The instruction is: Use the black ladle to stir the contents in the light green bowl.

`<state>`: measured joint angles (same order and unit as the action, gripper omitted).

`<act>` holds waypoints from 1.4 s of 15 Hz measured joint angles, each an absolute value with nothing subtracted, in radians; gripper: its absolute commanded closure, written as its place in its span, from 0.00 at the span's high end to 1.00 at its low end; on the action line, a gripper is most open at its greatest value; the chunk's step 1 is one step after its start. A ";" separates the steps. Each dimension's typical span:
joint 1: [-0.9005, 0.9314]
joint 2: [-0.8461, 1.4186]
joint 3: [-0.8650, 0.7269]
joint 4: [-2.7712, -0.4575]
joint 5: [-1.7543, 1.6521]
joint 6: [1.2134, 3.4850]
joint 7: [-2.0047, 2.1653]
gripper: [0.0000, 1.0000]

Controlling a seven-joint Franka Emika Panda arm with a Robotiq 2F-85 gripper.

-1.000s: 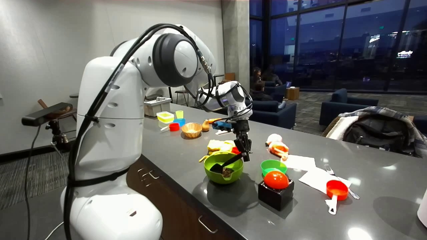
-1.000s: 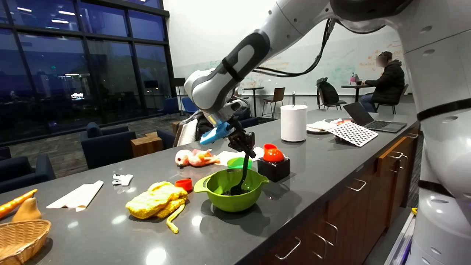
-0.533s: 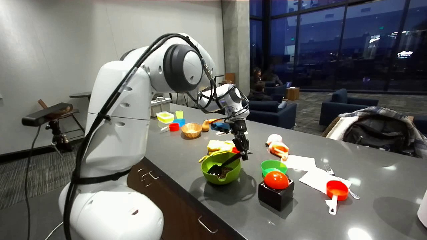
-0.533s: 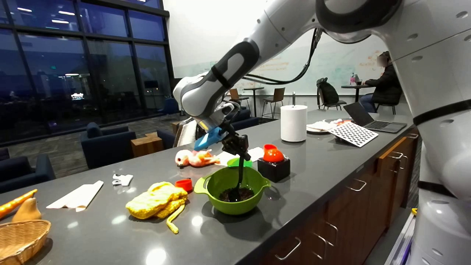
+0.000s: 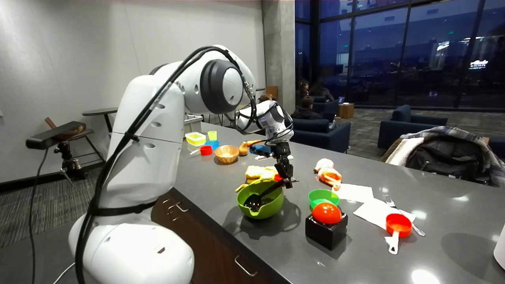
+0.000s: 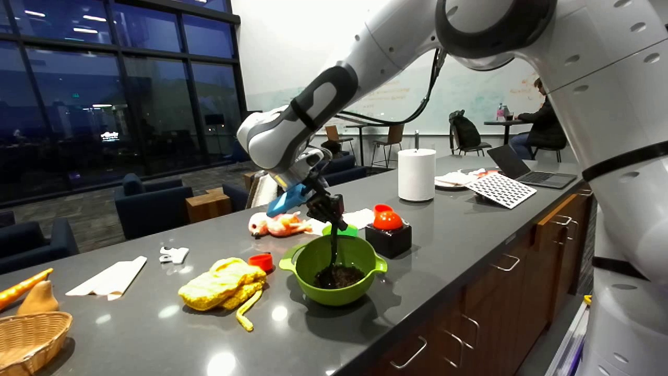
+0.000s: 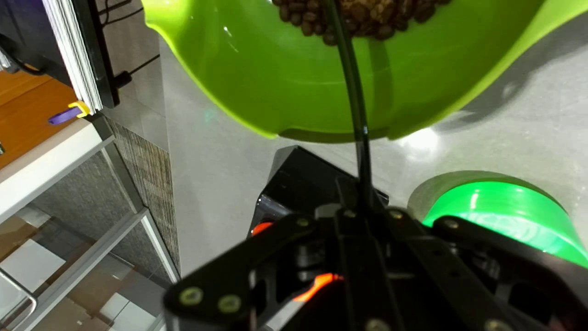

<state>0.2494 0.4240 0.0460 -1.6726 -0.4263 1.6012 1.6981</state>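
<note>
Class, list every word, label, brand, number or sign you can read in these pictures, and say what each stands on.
No text can be read with certainty.
Lit sign seen at the window in both exterior views: white lettering, too small and blurred.
Whiteboard: orange handwriting, too faint and blurred.
Small mark on the robot's base: too small to tell.

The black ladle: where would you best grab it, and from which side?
I'd take the black ladle near the top of its handle, from above, where the gripper holds it. The slim handle slants up past the light green bowl's rim; its lower end sits among the bean-like contents, probably awkward to reach.
</note>
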 measured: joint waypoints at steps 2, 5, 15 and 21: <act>0.252 0.435 0.046 -1.649 -0.432 1.592 1.698 0.01; 0.256 0.445 0.044 -1.615 -0.469 1.567 1.697 0.01; 0.254 0.455 0.016 -1.565 -0.549 1.523 1.684 0.01; 0.241 0.454 -0.001 -1.583 -0.549 1.526 1.683 0.01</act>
<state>0.2410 0.4536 -0.0013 -1.5825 -0.5495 1.5262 1.6829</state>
